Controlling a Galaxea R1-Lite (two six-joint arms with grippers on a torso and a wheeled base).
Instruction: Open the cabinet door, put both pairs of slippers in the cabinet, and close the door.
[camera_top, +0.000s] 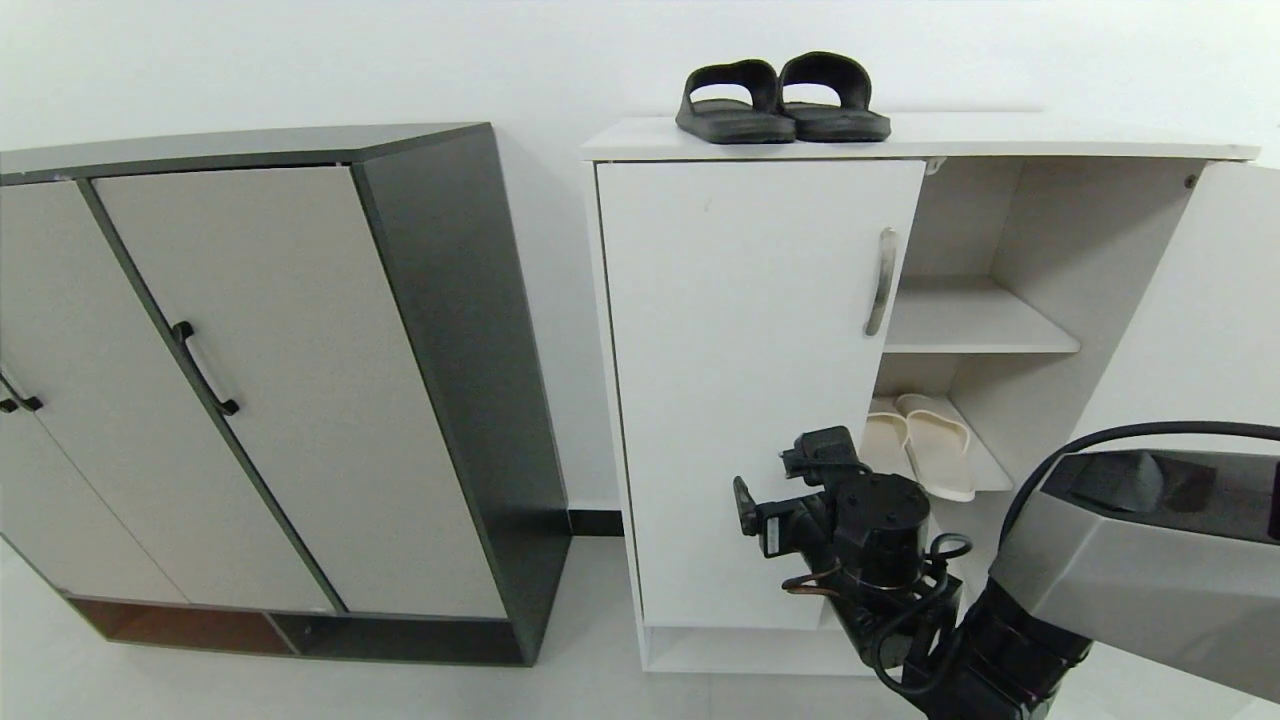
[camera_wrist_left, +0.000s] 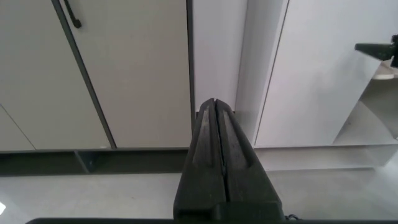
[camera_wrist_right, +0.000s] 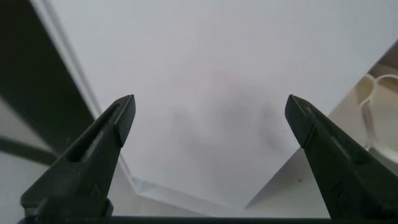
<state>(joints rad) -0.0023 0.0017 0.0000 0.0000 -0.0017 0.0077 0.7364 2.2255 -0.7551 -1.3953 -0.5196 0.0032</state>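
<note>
White slippers (camera_top: 925, 440) shelved, my right tool (camera_wrist_right: 210, 106) gaping empty, left tool (camera_wrist_left: 215, 109) closed — next, I judge, the black slippers (camera_top: 782, 98) atop the cabinet (camera_top: 1040, 135).

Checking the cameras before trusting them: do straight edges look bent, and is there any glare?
Head view: wide-angle bend, grey cabinet leans outward, white cabinet bows along its top; no glare, soft shade inside. Left wrist view: cabinet edges splay. Right wrist view: even light on the white door.
</note>
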